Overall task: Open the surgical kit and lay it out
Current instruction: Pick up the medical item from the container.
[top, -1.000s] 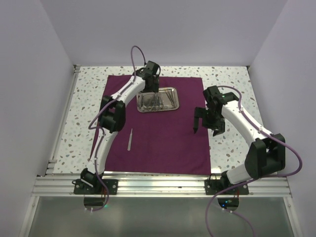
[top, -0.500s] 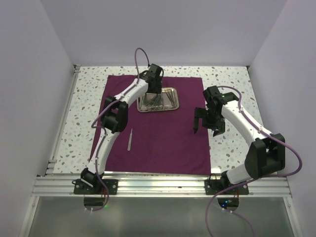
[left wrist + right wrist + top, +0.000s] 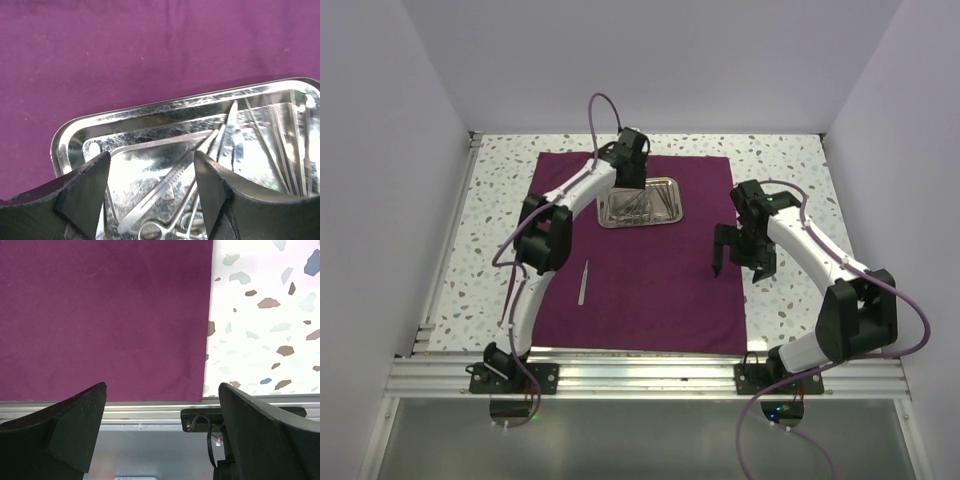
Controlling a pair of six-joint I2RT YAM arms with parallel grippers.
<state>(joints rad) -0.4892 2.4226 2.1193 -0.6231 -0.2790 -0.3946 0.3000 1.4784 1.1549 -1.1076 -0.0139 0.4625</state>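
The maroon cloth (image 3: 640,280) lies spread flat on the table. A shiny steel tray (image 3: 665,212) sits on its far middle, holding several thin silver instruments (image 3: 165,190), among them ring-handled scissors. One pair of tweezers (image 3: 585,281) lies on the cloth, left of centre. My left gripper (image 3: 632,192) hangs over the tray's left part, open and empty, its fingers (image 3: 82,192) straddling the instruments. My right gripper (image 3: 732,258) hovers open and empty above the cloth's right edge (image 3: 207,330).
The cloth lies on a speckled terrazzo table (image 3: 790,165). An aluminium rail (image 3: 640,370) runs along the near edge with both arm bases on it. White walls close in the left, right and back.
My left gripper has shifted slightly over the tray's left part. My right gripper has moved a little toward the near side. Nothing was picked up.
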